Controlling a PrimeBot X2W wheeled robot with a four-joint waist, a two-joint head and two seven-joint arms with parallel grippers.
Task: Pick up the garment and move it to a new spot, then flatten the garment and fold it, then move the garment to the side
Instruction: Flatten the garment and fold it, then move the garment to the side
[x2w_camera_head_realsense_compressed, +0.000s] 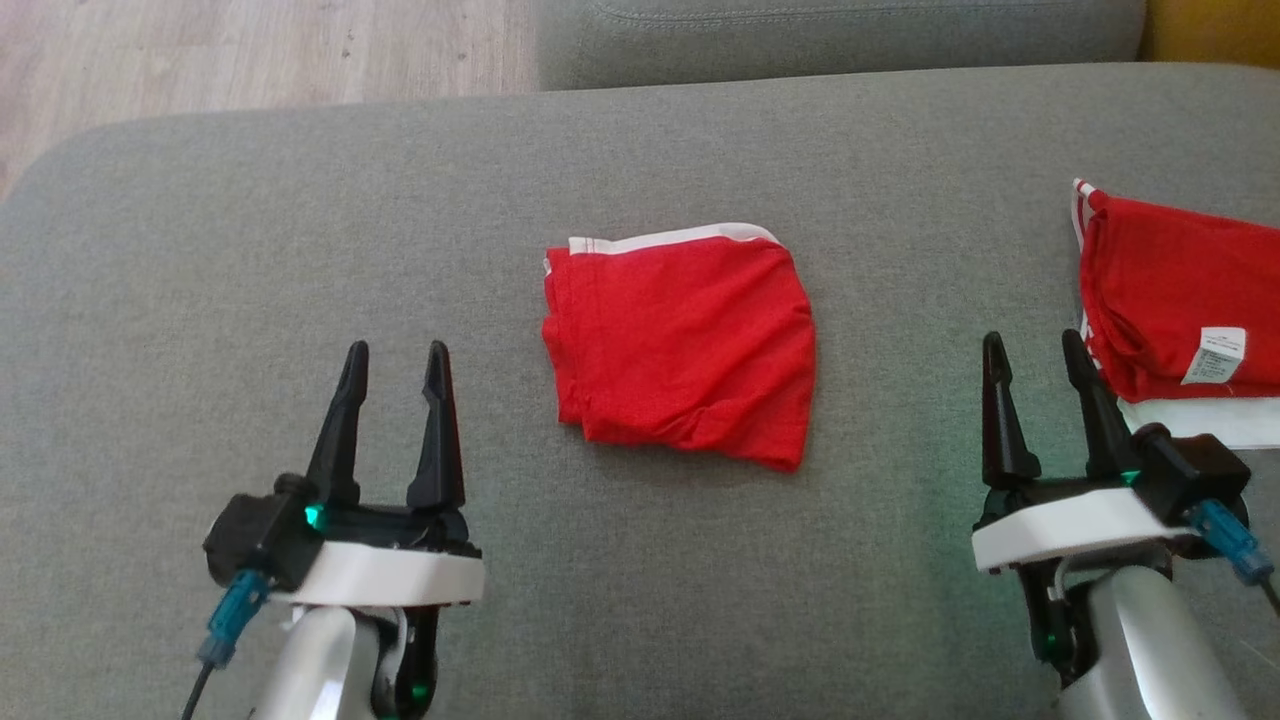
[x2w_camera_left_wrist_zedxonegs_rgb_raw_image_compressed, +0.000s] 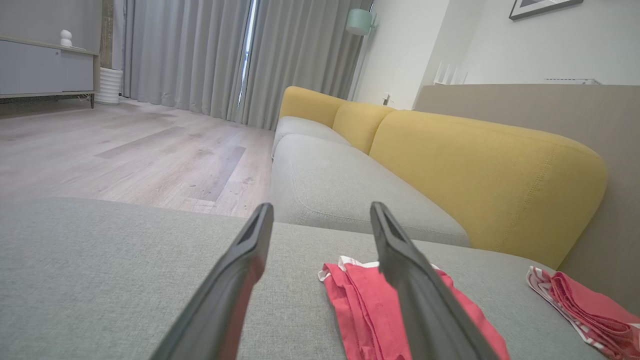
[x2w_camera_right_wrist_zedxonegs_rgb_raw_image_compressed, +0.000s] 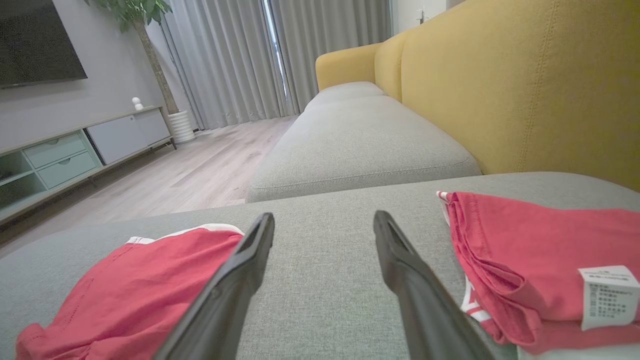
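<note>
Both arms low over the grey sofa seat (x2w_camera_head_realsense_compressed: 300, 250), fingers pointing along the sofa toward the next grey cushion.

Left gripper (x2w_camera_head_realsense_compressed: 397, 350): released, the two dark fingers apart, nothing between them, only bare grey fabric under the gap. A green light shows at its base.

Right gripper (x2w_camera_head_realsense_compressed: 1032, 340): also released, fingers spread, empty, bare cushion between them.

Folded red garment (x2w_camera_head_realsense_compressed: 685, 345): lies flat on the seat between the two grippers, ahead of and to the right of the left gripper, ahead of and to the left of the right gripper, and clear of both. It forms a roughly square bundle with a white trim band along the edge farthest from the grippers. The near edge is rumpled, with a small fold bulging at the corner on the right gripper's side. In the left wrist view, the right finger crosses in front of it.

Second red garment (x2w_camera_head_realsense_compressed: 1170, 300): just beside the right gripper on its outer side, close to the right finger; whether the two touch I cannot tell. It has white stripes at the far corner, a white care label (x2w_camera_head_realsense_compressed: 1215, 355) facing up, and white cloth showing beneath its near edge.

Beyond the fingers lie another grey seat cushion, a yellow backrest (x2w_camera_left_wrist_zedxonegs_rgb_raw_image_compressed: 475, 170) and a pale wood floor (x2w_camera_head_realsense_compressed: 200, 50).
</note>
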